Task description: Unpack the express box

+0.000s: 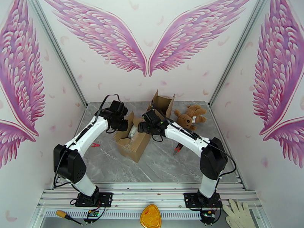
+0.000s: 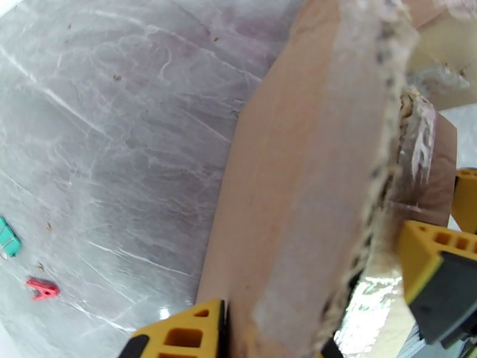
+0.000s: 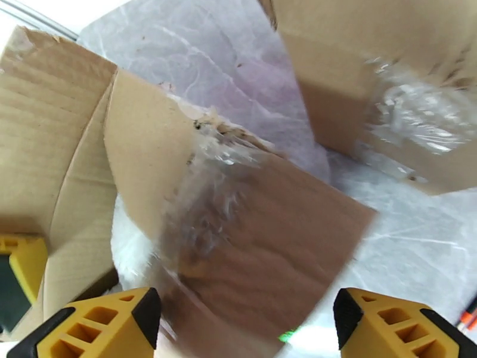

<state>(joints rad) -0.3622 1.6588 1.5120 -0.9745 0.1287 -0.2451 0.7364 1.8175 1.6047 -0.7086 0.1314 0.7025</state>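
You are at the opening-up step. The express box (image 1: 133, 143) sits in the middle of the tabletop (image 1: 163, 164) with its flaps splayed. A pale bundle (image 1: 133, 132) lies in its mouth, not yet lifted out. A teddy bear (image 1: 190, 116) lies on the tabletop just beyond the box to the right, apart from both arms.

Your left tool (image 2: 310, 299) is at the box's left side with its jaws closed on the left flap (image 2: 310, 174). The cardboard runs between the fingers (image 2: 179, 332) and is clamped there. Your right tool (image 3: 247, 329) hangs over the box's right side, jaws wide open, with a taped flap (image 3: 256, 234) lying between and beyond them. It holds nothing.

As I judge it, the next move has two parts. Keep the left tool closed on its flap to hold the flap back and steady the box. Then bring the right tool past the taped flap and down into the mouth to reach the bundle. The box looks light, so expect it to slide or tip if you pull while it is not pinned.
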